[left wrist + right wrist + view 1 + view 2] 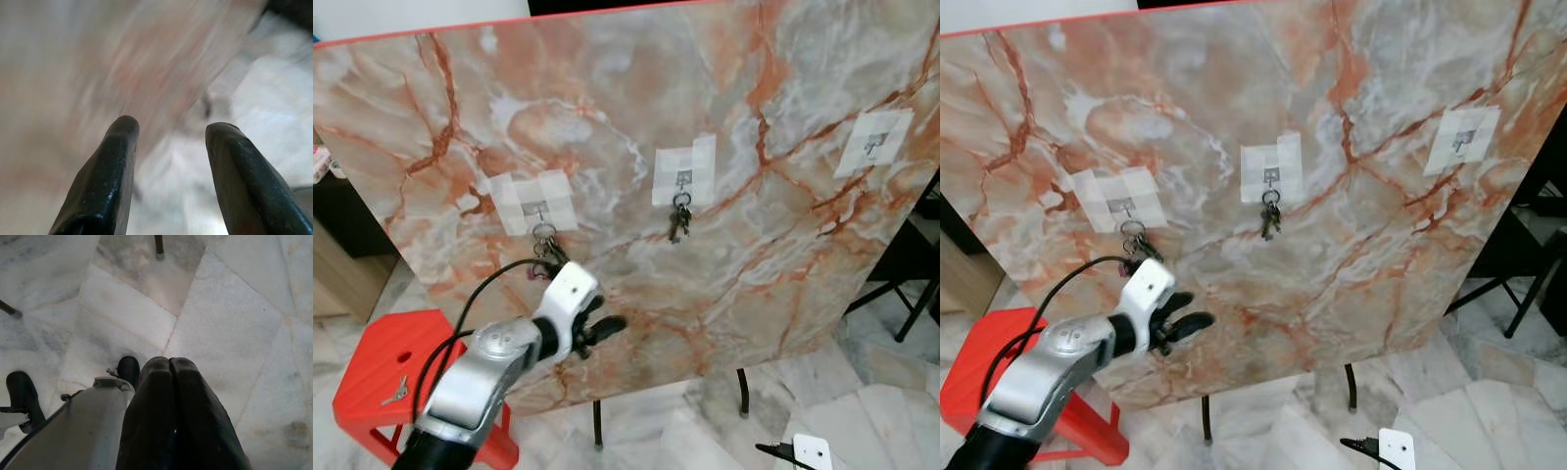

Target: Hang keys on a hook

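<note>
Item: marble-patterned board (626,127), standing tilted and taking up most of the left eye frame, carrying three taped hook patches in a row. Left hook (537,209), left of centre: a key ring with keys (546,245) is hanging from it, so this part of the task is looking done. Middle hook (683,179), centre of frame: a second bunch of keys (677,223) is hanging there as well. Right hook (874,145), upper right of frame: it is standing bare. Left gripper (607,328), lower centre-left of frame: its fingers are standing apart and holding nothing, as the left wrist view confirms, and it is sitting just below and slightly right of the keys on the left hook, apart from them. Right gripper (168,382): its fingers are pressed together with nothing between them, pointing down at the marble floor (234,323), idle. Red stool (372,372), lower left of frame: one loose key (395,394) is lying on its seat, well apart from the left gripper, below and left of it. Judgement: two bunches are hung; the loose key and the bare right hook are possibly what is left.
</note>
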Motion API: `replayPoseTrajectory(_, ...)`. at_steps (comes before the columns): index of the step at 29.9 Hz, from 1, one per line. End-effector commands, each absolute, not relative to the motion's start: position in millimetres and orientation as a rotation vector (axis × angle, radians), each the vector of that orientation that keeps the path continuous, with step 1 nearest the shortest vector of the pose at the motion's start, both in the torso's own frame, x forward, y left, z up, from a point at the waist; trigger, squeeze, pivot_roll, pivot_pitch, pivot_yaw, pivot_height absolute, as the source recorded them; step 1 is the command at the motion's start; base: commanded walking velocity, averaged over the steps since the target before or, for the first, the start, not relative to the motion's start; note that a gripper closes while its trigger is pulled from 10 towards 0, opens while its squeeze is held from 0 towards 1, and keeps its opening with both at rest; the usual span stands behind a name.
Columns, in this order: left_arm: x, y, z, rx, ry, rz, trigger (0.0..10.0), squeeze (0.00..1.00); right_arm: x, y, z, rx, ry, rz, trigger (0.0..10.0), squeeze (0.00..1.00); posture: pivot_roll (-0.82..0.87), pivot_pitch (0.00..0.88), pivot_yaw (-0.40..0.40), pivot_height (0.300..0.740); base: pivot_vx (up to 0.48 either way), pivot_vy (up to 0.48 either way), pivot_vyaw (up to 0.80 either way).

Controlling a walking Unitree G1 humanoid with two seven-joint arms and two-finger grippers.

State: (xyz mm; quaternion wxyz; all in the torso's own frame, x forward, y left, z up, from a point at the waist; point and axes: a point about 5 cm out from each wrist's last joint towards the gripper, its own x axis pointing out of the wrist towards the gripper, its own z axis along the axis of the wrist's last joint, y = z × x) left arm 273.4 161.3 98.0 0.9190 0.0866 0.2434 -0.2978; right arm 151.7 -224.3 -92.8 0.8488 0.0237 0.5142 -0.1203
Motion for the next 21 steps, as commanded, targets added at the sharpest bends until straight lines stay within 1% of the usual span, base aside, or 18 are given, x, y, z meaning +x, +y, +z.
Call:
replayPoseTrajectory(1, 274.4, 176.9, 91.2, 0.198, 0.536, -0.531, 10.0, 0.00, 151.2, -224.6, -93.0, 0.053, 1.085, -0.253, 10.0, 0.00, 0.06, 0.000, 0.020, 0.740, 0.000, 0.000, 0.00)
replayPoseTrajectory(3, 274.4, 206.4, 58.1, 0.171, 0.611, -0.331, 10.0, 0.00, 151.4, -224.6, -92.9, 0.048, 1.086, -0.249, 10.0, 0.00, 0.07, 0.000, 0.014, 0.740, 0.000, 0.000, 0.00)
replayPoseTrajectory(4, 274.4, 206.4, 58.1, 0.171, 0.611, -0.331, 10.0, 0.00, 151.4, -224.6, -92.9, 0.048, 1.086, -0.249, 10.0, 0.00, 0.07, 0.000, 0.014, 0.740, 0.000, 0.000, 0.00)
replayPoseTrajectory(5, 268.2, 224.8, 35.3, 0.227, 0.665, -0.221, 10.0, 0.00, 151.3, -224.3, -93.0, 0.048, 1.087, -0.248, 10.0, 0.00, 0.05, 0.000, 0.018, 0.740, 0.000, 0.000, 0.00)
replayPoseTrajectory(7, 265.5, 229.1, 29.4, 0.257, 0.679, -0.202, 10.0, 0.00, 151.2, -224.2, -93.1, 0.048, 1.086, -0.249, 10.0, 0.00, 0.05, 0.000, 0.018, 0.740, 0.000, 0.000, 0.00)
replayPoseTrajectory(8, 261.7, 234.6, 15.0, 0.212, 0.682, -0.138, 10.0, 0.00, 151.1, -224.4, -93.0, 0.049, 1.086, -0.250, 10.0, 0.00, 0.06, 0.000, 0.017, 0.740, 0.000, 0.000, 0.00)
replayPoseTrajectory(9, 251.8, 240.2, -6.1, 0.243, 0.724, -0.078, 10.0, 0.00, 151.4, -224.4, -92.9, 0.041, 1.086, -0.246, 10.0, 0.00, 0.06, 0.000, 0.017, 0.740, 0.000, 0.000, 0.00)
replayPoseTrajectory(10, 251.8, 240.2, -6.1, 0.243, 0.724, -0.078, 10.0, 0.00, 151.4, -224.4, -92.9, 0.041, 1.086, -0.246, 10.0, 0.00, 0.06, 0.000, 0.017, 0.740, 0.000, 0.000, 0.00)
replayPoseTrajectory(12, 229.0, 241.1, -34.3, 0.229, 0.820, -0.037, 10.0, 0.00, 150.8, -224.0, -93.2, 0.050, 1.083, -0.250, 10.0, 0.00, 0.04, 0.000, 0.024, 0.740, 0.000, 0.000, 0.00)
replayPoseTrajectory(13, 229.0, 241.1, -34.3, 0.229, 0.820, -0.037, 10.0, 0.00, 150.8, -224.0, -93.2, 0.050, 1.083, -0.250, 10.0, 0.00, 0.04, 0.000, 0.024, 0.740, 0.000, 0.000, 0.00)
replayPoseTrajectory(14, 217.1, 241.2, -45.4, 0.223, 0.875, -0.023, 10.0, 0.00, 150.4, -224.0, -93.4, 0.049, 1.086, -0.252, 10.0, 0.00, 0.02, 0.000, 0.027, 0.740, 0.000, 0.000, 0.00)
replayPoseTrajectory(17, 195.3, 238.9, -63.3, 0.157, 0.971, 0.015, 10.0, 0.00, 149.9, -224.8, -93.4, 0.038, 1.091, -0.249, 10.0, 0.00, 0.02, 0.000, 0.023, 0.740, 0.000, 0.000, 0.00)
replayPoseTrajectory(21, 184.7, 233.8, -73.3, 0.144, 0.991, 0.041, 10.0, 0.00, 150.1, -225.7, -93.2, 0.019, 1.094, -0.241, 10.0, 0.00, 0.03, 0.000, 0.018, 0.740, 0.000, 0.000, 0.00)
